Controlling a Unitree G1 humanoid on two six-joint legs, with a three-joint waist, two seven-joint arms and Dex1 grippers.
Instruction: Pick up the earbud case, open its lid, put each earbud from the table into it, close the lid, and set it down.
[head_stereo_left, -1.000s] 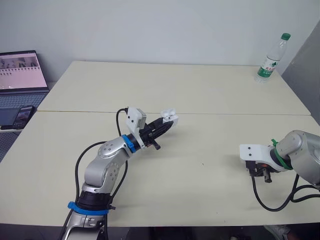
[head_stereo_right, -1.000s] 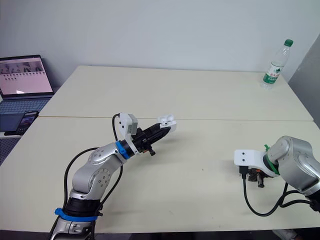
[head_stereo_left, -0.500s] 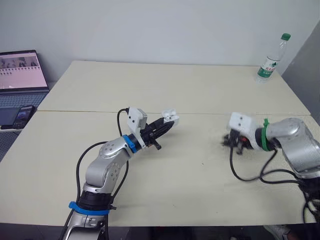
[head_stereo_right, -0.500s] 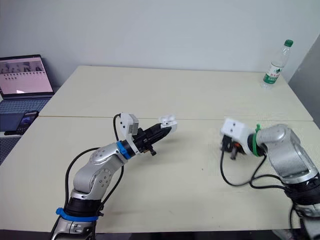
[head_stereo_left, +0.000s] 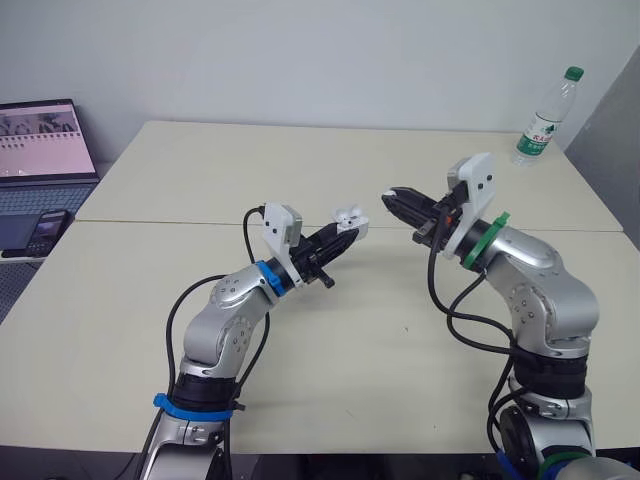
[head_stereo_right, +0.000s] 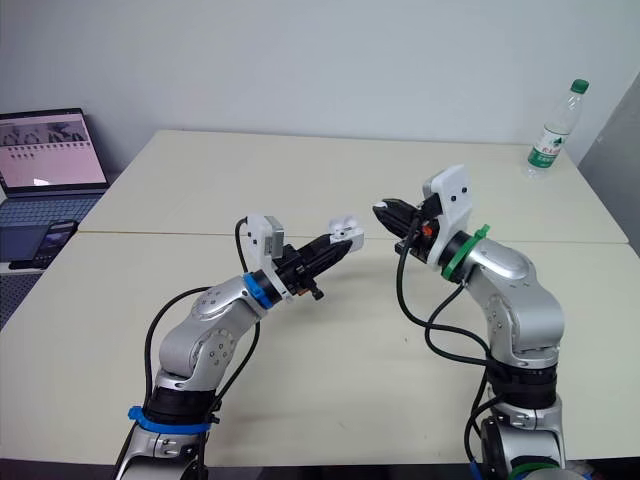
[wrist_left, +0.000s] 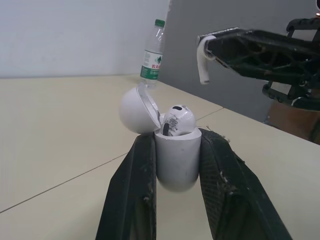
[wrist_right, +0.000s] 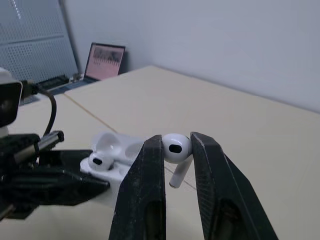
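Note:
My left gripper (wrist_left: 176, 150) is shut on the white earbud case (wrist_left: 178, 155), held above the table's middle with its lid (wrist_left: 136, 111) swung open. One earbud (wrist_left: 179, 118) sits in the case. My right gripper (wrist_right: 176, 144) is shut on the second white earbud (wrist_right: 176, 151), stem hanging down. It hovers a short way to the right of the case (head_stereo_left: 349, 219), fingertips pointing at it; the right gripper (head_stereo_left: 388, 198) and case are apart.
A clear water bottle (head_stereo_left: 543, 119) with a green cap stands at the table's far right corner. An open laptop (head_stereo_left: 40, 145) and a phone (head_stereo_left: 42, 232) sit on a desk to the left. The beige table (head_stereo_left: 330, 340) has a seam across its middle.
My right arm has swung up from the table's right side toward the middle, carrying the earbud close to the case. The left gripper with the case has shifted slightly right.

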